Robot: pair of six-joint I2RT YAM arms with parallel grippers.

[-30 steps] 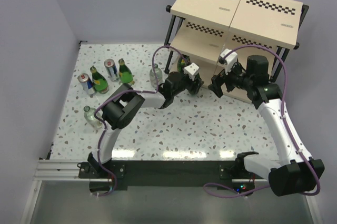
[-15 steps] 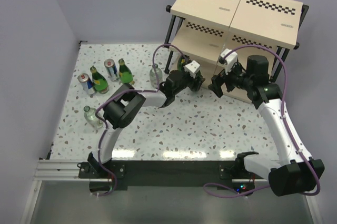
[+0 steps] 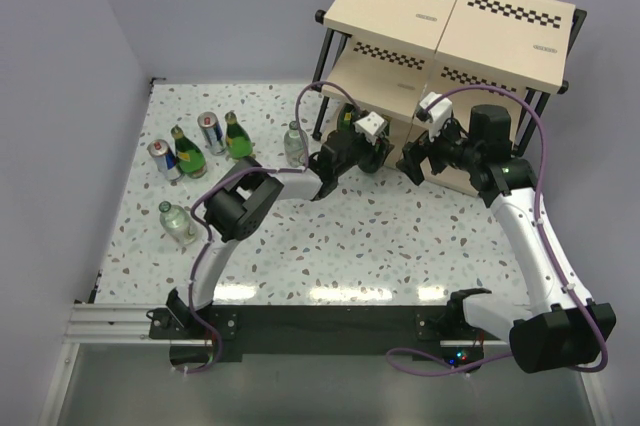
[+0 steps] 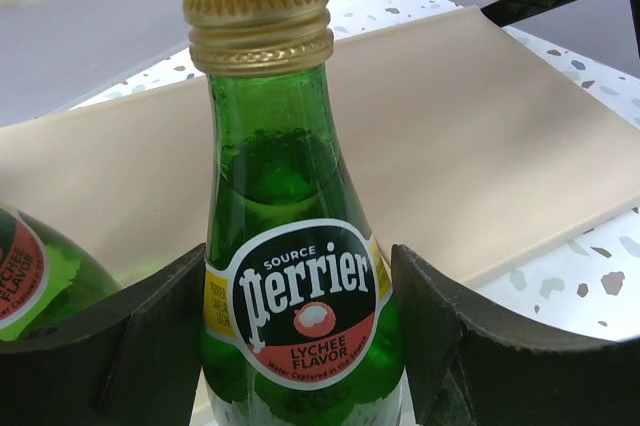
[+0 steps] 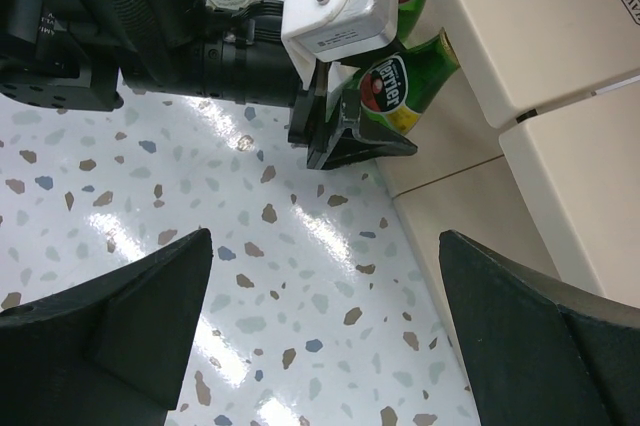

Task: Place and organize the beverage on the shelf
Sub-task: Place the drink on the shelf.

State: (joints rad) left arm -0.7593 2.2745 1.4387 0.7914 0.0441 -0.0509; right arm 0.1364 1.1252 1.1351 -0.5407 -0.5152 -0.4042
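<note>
The speckled table point(image 3: 380, 246) carries a 3-tier shelf point(image 3: 450, 16) at its far right corner, with a black tube frame and pale boards marked with checkered strips. The left arm point(image 3: 240, 206) stretches across the table toward the shelf's lowest board, and the right arm point(image 3: 530, 236) bends in from the right side toward the same spot. The left pincer point(image 4: 300, 336) is pinching a green bottle point(image 4: 295, 276) by its labelled body, 1 finger on each side, at the front edge of the lowest board; whether the bottle's base rests on the board cannot be told. A second green bottle point(image 4: 30, 276) stands just beside it on that board. The right pincer point(image 5: 325, 326) is spread wide with nothing between its fingers, above the table near the shelf's front. At the table's far left stand 2 more green bottles point(image 3: 187, 151) point(image 3: 236, 136) among 2 slim cans point(image 3: 163, 159) point(image 3: 211, 131). 1 clear bottle point(image 3: 295, 143) stands near the left arm's wrist, another clear bottle point(image 3: 177, 223) nearer the left edge.
</note>
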